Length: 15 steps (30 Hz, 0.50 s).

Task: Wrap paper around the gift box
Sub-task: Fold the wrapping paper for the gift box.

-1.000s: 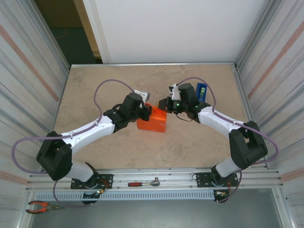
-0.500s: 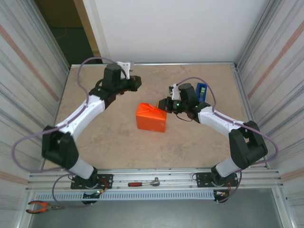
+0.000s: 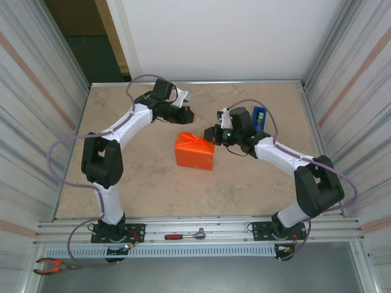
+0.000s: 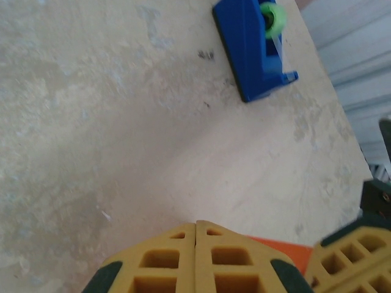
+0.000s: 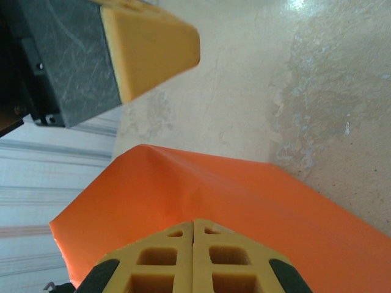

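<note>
The orange paper [image 3: 194, 152] is folded into a creased, box-shaped package in the middle of the table; the gift box is hidden inside it. My right gripper [image 3: 211, 135] is shut, with its tips at the package's upper right corner and nothing between the fingers. In the right wrist view its gripper [image 5: 193, 222] sits right over the paper [image 5: 232, 195]. My left gripper [image 3: 187, 114] is shut and hovers just behind the package, apart from it. From the left wrist, that gripper [image 4: 195, 224] points across bare table, a strip of orange paper [image 4: 287, 250] beside it.
A blue tape dispenser [image 3: 259, 116] with a green roll stands behind the right gripper, also in the left wrist view as the dispenser [image 4: 252, 52]. Metal walls close in both sides. A red-handled ratchet [image 3: 186, 235] and pliers [image 3: 52, 265] lie on the front rail.
The left arm left the package, swung out to the far left back, then came back toward the middle; it now hovers behind the package. The right arm and package have not moved.
</note>
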Available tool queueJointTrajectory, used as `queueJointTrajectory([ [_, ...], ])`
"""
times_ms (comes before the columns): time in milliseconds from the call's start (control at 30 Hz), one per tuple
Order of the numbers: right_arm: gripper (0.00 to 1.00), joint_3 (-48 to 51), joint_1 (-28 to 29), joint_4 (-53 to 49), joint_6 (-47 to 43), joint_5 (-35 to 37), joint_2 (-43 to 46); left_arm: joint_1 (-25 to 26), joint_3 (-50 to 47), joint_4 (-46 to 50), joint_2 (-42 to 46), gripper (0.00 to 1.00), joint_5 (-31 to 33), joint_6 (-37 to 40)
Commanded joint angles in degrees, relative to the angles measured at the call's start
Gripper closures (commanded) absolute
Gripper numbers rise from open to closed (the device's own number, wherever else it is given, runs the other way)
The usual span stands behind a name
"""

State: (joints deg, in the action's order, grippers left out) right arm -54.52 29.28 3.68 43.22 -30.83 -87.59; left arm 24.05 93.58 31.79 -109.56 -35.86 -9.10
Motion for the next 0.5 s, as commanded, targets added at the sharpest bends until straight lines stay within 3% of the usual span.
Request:
queueJointTrajectory([
  [0,1.0,5.11,1.04,-16.6,0.18,2.29,-3.64,0.16,2.35,6.82,-0.89,1.0,-4.96,4.66],
  [467,1.0,4.97,1.04,-16.78,0.2,2.7,-3.55,1.13,6.41,19.07,-3.06,1.0,-9.98,12.63],
])
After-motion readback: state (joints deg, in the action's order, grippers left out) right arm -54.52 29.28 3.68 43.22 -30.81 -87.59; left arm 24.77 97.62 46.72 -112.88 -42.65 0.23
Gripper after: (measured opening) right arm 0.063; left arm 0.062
